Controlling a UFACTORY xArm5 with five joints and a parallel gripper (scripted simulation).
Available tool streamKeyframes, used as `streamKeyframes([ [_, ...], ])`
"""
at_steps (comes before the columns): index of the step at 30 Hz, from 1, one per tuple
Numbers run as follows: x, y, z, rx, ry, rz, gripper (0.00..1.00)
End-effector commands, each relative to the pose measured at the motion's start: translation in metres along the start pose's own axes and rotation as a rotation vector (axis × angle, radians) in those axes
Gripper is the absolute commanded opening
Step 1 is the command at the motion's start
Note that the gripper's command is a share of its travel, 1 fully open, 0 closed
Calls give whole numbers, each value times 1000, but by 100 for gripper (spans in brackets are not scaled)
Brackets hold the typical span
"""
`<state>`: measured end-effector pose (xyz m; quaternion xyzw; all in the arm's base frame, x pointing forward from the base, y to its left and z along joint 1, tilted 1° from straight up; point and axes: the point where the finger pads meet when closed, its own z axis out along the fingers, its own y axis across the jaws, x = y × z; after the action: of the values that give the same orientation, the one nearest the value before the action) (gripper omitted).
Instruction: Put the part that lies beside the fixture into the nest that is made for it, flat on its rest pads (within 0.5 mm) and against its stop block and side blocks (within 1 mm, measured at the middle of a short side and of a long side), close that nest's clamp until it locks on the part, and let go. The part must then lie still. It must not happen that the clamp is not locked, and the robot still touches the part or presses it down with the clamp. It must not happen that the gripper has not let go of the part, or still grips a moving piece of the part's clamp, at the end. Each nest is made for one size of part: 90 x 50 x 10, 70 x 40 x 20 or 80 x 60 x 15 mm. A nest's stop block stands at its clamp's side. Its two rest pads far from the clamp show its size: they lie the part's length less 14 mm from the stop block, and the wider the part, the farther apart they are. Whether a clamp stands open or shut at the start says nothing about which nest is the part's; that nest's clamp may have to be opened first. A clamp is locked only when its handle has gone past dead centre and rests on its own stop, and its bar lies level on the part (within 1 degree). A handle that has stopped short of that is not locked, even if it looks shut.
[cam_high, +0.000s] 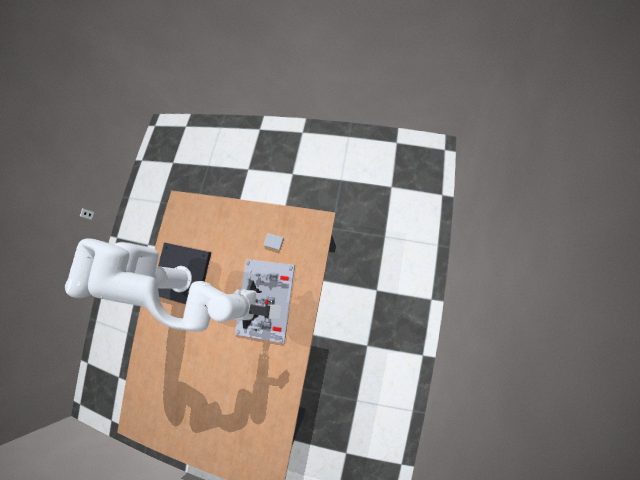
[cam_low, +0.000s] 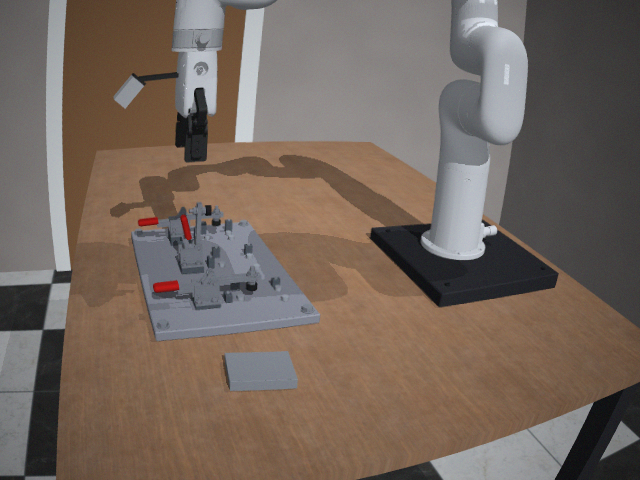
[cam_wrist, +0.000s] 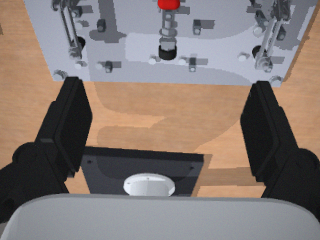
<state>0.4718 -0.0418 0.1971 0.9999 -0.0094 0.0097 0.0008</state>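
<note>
Gripper (cam_high: 258, 310) (cam_low: 195, 149) (cam_wrist: 166, 98) above the fixture (cam_high: 281, 335) (cam_low: 232, 326) (cam_wrist: 115, 72), its fingers spread wide with nothing between them. The grey part (cam_high: 273, 241) (cam_low: 261, 370) lies flat on the table (cam_high: 206, 372) (cam_low: 361, 413) (cam_wrist: 125, 120), beside the fixture; it falls outside the wrist view. In the top view the arm (cam_high: 175, 310) (cam_low: 467, 201) covers some of the fixture. The middle clamp's red handle (cam_low: 186, 227) (cam_wrist: 169, 4) is cut off at the wrist view's upper edge.

You see a table (cam_high: 206, 372) (cam_low: 361, 392) (cam_wrist: 120, 120) with a smooth, wood-grained top. The fixture plate (cam_high: 263, 338) (cam_low: 237, 328) (cam_wrist: 112, 72) looks like matt grey metal, your arm (cam_high: 124, 284) (cam_low: 462, 201) like smooth, slightly glossy white plastic, and the handle grips (cam_high: 277, 329) (cam_low: 165, 286) (cam_wrist: 169, 4) like smooth red plastic.
</note>
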Motion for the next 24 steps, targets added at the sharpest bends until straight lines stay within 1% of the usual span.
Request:
streamKeyframes([
  [1,1,0,-3,0,3,0,100],
  [10,0,-5,-3,0,3,0,100],
  [13,-1,-12,-3,0,3,0,100],
  [18,-3,-33,-3,1,3,0,100],
  [24,-7,-70,-3,3,2,0,100],
])
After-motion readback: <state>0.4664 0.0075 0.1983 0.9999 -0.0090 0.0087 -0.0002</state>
